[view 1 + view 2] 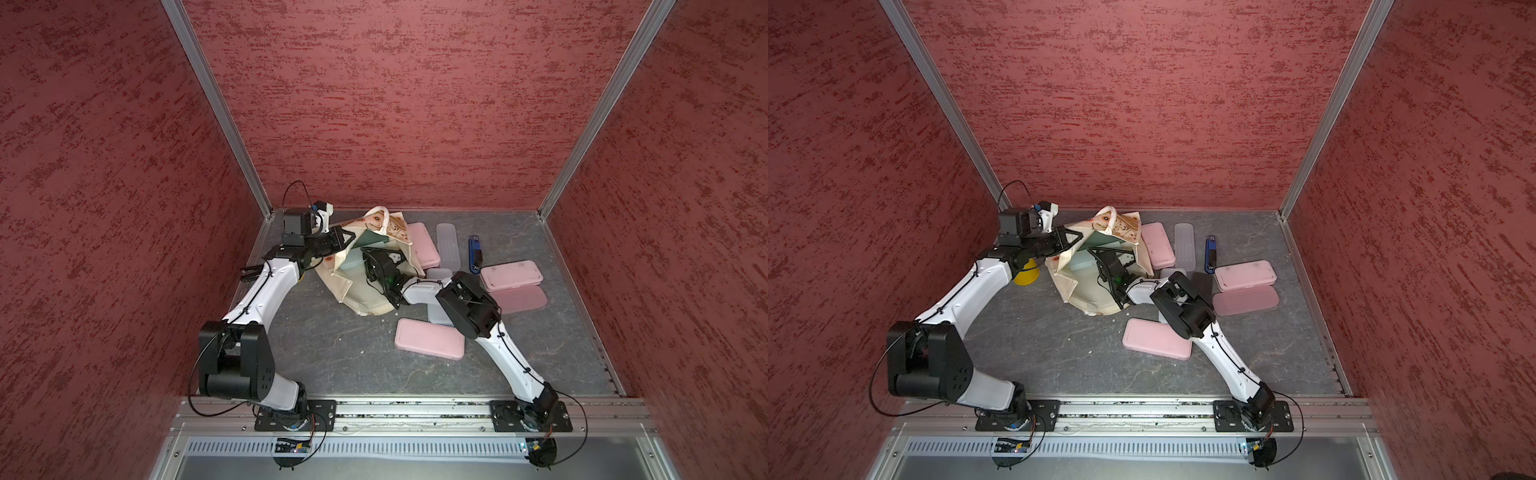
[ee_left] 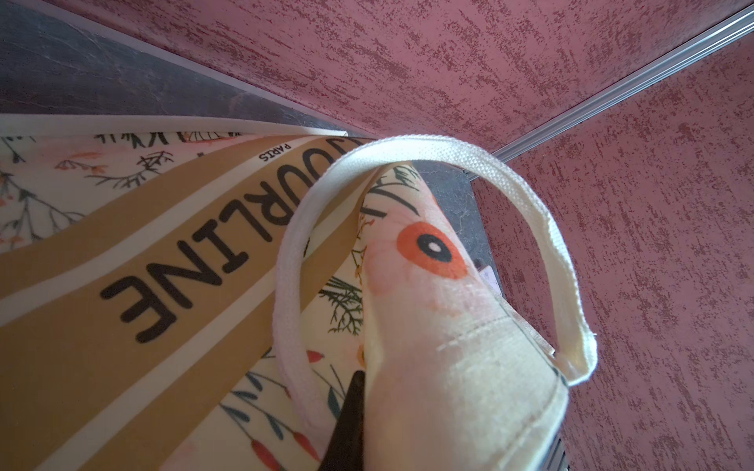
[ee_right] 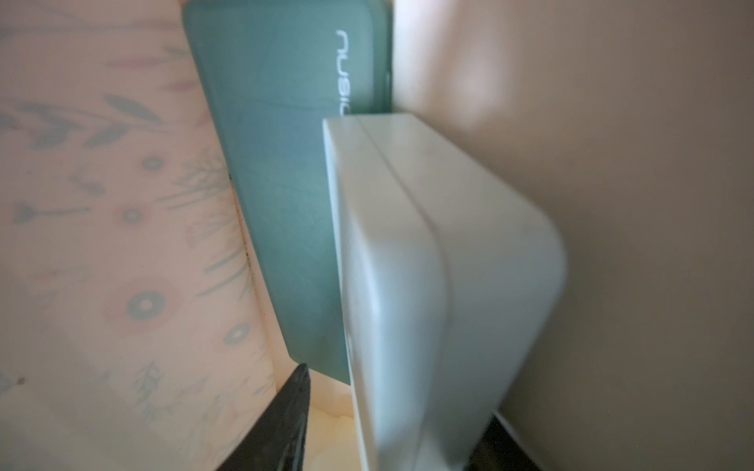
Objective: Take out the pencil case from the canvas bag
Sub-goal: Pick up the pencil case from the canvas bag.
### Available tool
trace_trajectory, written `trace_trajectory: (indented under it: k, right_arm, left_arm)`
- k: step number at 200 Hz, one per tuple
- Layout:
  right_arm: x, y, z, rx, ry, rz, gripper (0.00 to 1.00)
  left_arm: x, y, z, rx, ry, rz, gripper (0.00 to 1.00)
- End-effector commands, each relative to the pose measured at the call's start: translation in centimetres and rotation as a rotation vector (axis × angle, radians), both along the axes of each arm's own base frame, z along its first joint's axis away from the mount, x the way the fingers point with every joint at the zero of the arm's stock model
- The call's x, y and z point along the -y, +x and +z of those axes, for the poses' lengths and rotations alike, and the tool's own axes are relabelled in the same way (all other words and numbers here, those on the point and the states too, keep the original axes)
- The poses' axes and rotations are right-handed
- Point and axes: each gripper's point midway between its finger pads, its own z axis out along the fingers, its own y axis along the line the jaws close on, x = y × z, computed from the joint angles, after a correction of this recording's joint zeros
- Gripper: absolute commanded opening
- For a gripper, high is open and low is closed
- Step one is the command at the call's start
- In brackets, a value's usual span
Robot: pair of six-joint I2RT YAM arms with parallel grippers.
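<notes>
The grey table (image 1: 332,353) stands between red walls (image 1: 415,104). The left arm (image 1: 266,291) and the right arm (image 1: 511,353) both reach to the bag (image 1: 365,301). The bag lies on the table near the back wall, and its mouth is lifted and open toward the right arm. In the left wrist view the bag shows tan stripes with dark letters and a flower print. Its white handle (image 2: 530,212) makes a loop above the rim.

Pink cases (image 1: 428,338) lie on the table outside the bag, to its right and in front of it. A clear case (image 1: 449,247) lies at the back beside one of them, and a blue thing (image 1: 475,253) is near it. In a top view a yellow thing (image 1: 1026,274) shows partly under the left arm.

The left gripper (image 1: 349,239) has its jaws together on the cloth at the rim of the bag and holds it up. The right gripper (image 1: 376,257) is inside the bag. Its jaws stand apart, one on each side of the pale case (image 3: 428,265). A gap shows between one finger (image 3: 285,420) and this case; the other finger is mostly hidden. The pale case is inside the bag. The teal case (image 3: 277,183) is just behind it, against the printed cloth.
</notes>
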Motion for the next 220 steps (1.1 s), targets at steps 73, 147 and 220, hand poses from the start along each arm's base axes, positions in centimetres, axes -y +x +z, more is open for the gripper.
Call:
trace_trajectory:
  k: [73,147,220]
  right_arm:
    - [0.8,1.2,0.1,0.031,-0.002,-0.027,0.46]
    - [0.2,1.8,-0.6,-0.013,0.034,-0.002,0.42]
    - [0.6,1.0,0.4,0.005,0.056,0.022,0.33]
  left_arm:
    - [0.4,-0.1,1.3,0.041,-0.024,-0.023,0.0]
    - [0.4,-0.1,1.1,0.036,-0.021,-0.02,0.0]
    - [0.4,-0.2,1.5,0.045,-0.023,-0.02,0.0]
